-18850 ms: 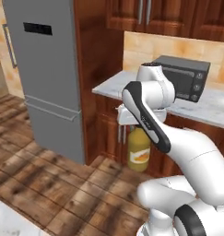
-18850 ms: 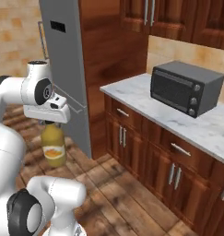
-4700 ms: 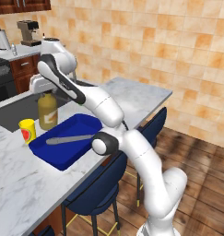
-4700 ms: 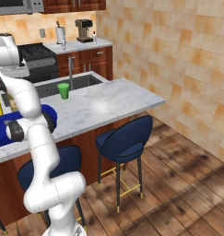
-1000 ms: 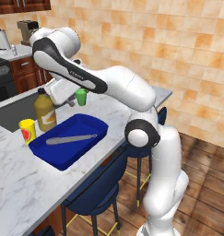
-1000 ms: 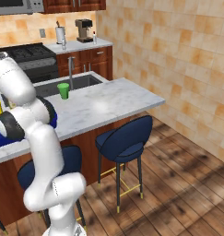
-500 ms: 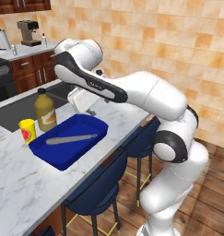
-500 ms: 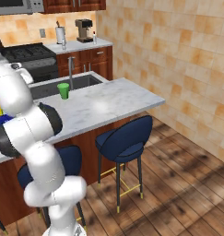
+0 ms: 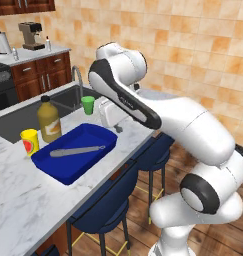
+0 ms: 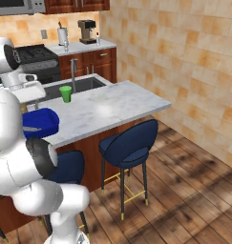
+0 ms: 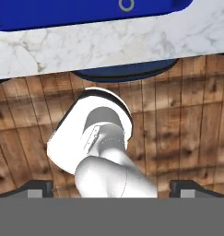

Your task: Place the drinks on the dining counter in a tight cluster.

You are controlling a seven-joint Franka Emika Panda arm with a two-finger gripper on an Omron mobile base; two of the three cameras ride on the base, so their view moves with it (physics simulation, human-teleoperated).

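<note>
Juice jug (image 9: 48, 121) stands on the desk (image 9: 23, 200), left of frame, released. Pincer (image 9: 110, 116), mid-frame, hangs wide open and empty over the desk edge beside the blue tray (image 9: 75, 154). One drink appears placed; two seem left. A second ago the pincer hovered in front of the green cup.

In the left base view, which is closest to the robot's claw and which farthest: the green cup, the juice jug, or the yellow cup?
From the claw:
1. Green cup, just beyond it by the sink.
2. Juice jug, behind the blue tray's far side.
3. Yellow cup, at the tray's left end.
</note>
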